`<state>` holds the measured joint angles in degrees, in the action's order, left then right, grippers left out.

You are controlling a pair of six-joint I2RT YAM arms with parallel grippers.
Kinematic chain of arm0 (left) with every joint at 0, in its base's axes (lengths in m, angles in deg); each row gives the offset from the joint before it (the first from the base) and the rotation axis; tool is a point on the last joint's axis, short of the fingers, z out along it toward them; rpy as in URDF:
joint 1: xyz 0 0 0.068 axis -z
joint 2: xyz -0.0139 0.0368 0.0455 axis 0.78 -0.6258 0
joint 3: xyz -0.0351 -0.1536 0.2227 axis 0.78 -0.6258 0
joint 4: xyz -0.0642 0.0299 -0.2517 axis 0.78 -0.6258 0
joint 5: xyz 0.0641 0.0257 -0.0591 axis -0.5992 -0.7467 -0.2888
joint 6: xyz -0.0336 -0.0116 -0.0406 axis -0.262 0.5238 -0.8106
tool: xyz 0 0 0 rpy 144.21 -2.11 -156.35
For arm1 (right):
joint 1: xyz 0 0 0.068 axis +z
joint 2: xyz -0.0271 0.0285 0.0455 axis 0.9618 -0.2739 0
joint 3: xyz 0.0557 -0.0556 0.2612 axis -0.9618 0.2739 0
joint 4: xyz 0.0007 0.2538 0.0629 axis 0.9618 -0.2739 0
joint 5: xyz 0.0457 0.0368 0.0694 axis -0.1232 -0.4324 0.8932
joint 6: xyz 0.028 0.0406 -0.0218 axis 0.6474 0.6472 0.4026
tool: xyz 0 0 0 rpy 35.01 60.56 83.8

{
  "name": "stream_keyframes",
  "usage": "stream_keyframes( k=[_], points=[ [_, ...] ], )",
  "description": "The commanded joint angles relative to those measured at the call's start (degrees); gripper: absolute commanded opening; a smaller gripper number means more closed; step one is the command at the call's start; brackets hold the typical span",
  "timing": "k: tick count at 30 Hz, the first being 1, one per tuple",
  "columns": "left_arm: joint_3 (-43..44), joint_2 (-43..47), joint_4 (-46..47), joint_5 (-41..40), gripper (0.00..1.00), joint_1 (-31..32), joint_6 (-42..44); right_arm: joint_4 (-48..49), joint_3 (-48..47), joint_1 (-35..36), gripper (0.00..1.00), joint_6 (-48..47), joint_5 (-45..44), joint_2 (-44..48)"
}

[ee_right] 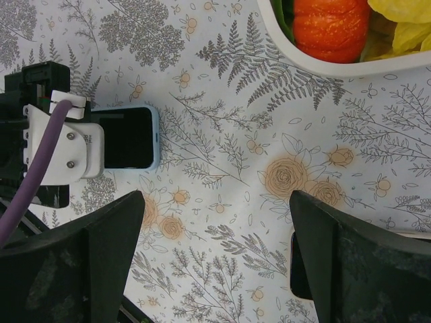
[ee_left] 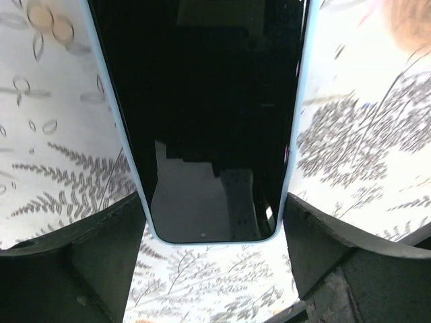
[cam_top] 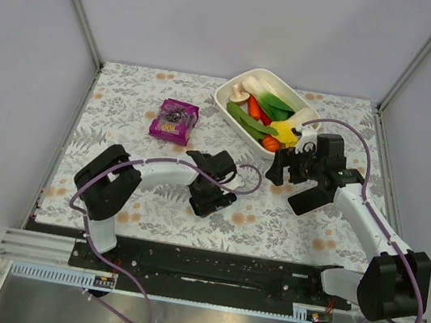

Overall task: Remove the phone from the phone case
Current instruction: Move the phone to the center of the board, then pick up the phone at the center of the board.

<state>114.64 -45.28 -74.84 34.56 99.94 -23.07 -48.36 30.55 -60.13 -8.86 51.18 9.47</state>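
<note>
Gripping end, left arm: left gripper (ee_left: 212, 205) is lowered flat over the table, its matte black fingers (ee_left: 101, 256) pressed against both long sides of the phone case (ee_left: 111, 101); jaws clamped on it.
Phone: phone (ee_left: 202, 101) sits inside the case, lying on the table between those fingers at centre-front; glossy black glass, rounded corners, mirror-like reflections.
Case: thin pale-blue rim, smooth, wrapping the phone's edge; one rounded end shows beyond the left gripper in the right wrist view (ee_right: 155, 138).
Right arm: right gripper (ee_right: 215, 269) hangs over bare cloth, well apart from the phone, jaws spread wide, nothing between them.
Table cover: table cover (cam_top: 121, 138), white, printed with grey ferns and tan roses.
Dish: white rounded-rectangle dish (cam_top: 223, 95) at the back right, holding green, yellow and orange pieces.
Packet: shiny purple packet (cam_top: 175, 119) at the back left.
</note>
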Motion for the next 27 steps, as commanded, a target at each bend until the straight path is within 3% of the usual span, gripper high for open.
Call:
stream_keyframes(
  k=[1, 11, 18, 24, 26, 27],
  points=[
    [-0.5, -2.75, 11.47, 0.48, 0.84, 0.97, -3.23, 0.53, -0.75, -0.18, 0.99, 0.65, 1.46, 0.75],
    [0.29, -5.04, 11.81, -1.35, 0.92, 2.55, -5.25, 0.53, -0.4, -0.18, 0.99, 0.92, 1.55, 0.92],
    [0.55, -5.56, 11.64, -1.8, 0.84, 2.82, -5.43, 0.44, -0.22, -0.27, 0.99, 0.65, 1.64, 1.1],
    [1.96, -7.58, 10.5, -0.66, 0.59, 2.73, -5.17, 0.53, -0.22, -0.27, 0.99, 0.65, 1.81, 0.93],
    [1.78, -7.24, 10.76, 0.3, 0.41, 2.73, -4.82, 0.53, -0.13, -0.27, 0.99, 0.65, 1.55, 1.1],
    [1.35, -6.63, 11.02, 0.92, 0.2, 2.82, -4.64, 0.53, 0.04, -0.27, 0.99, 0.56, 1.46, 1.19]
  ],
)
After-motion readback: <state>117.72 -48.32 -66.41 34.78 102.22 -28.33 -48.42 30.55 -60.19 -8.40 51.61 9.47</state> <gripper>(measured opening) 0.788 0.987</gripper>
